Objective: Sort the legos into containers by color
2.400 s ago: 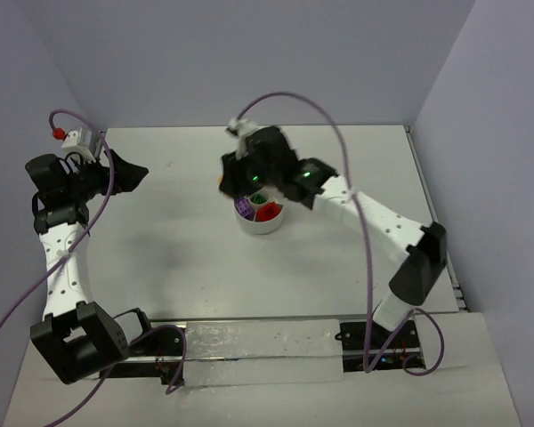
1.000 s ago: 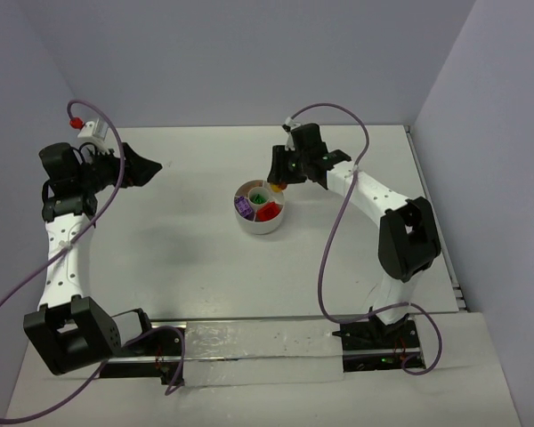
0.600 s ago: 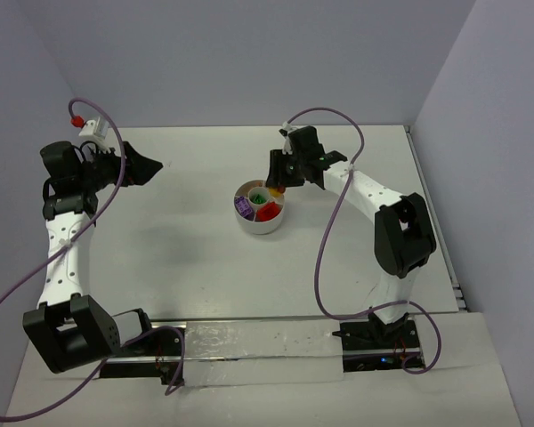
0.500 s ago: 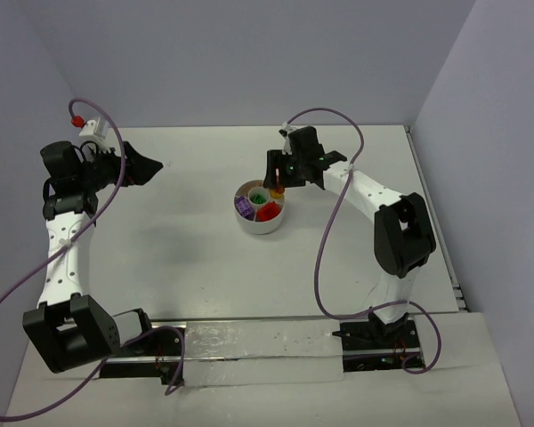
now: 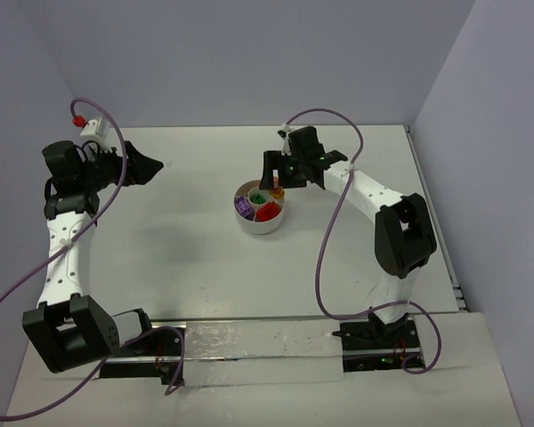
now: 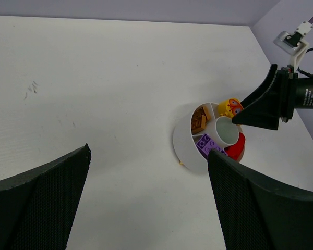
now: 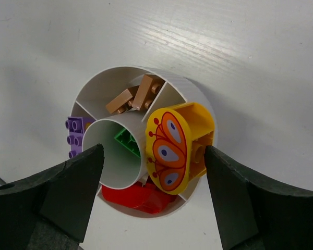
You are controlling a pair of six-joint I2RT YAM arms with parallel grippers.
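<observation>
The white dish sits mid-table. In the right wrist view its rim rings wedges with two brown-orange bricks, a purple brick and a red brick; a green brick lies in the centre well. The round yellow-and-red piece stands on edge in the right wedge. My right gripper is open just above the dish, its jaws on either side of it. My left gripper is open and empty, far to the dish's left. The left wrist view shows the dish and the yellow piece.
Purple cables loop over both arms. Grey walls close the table at the back and on both sides. A faint scuff mark lies on the table far from the dish.
My right gripper carried the yellow-and-red piece down over the dish and opened. The piece now rests in a wedge. The left arm has barely moved.
</observation>
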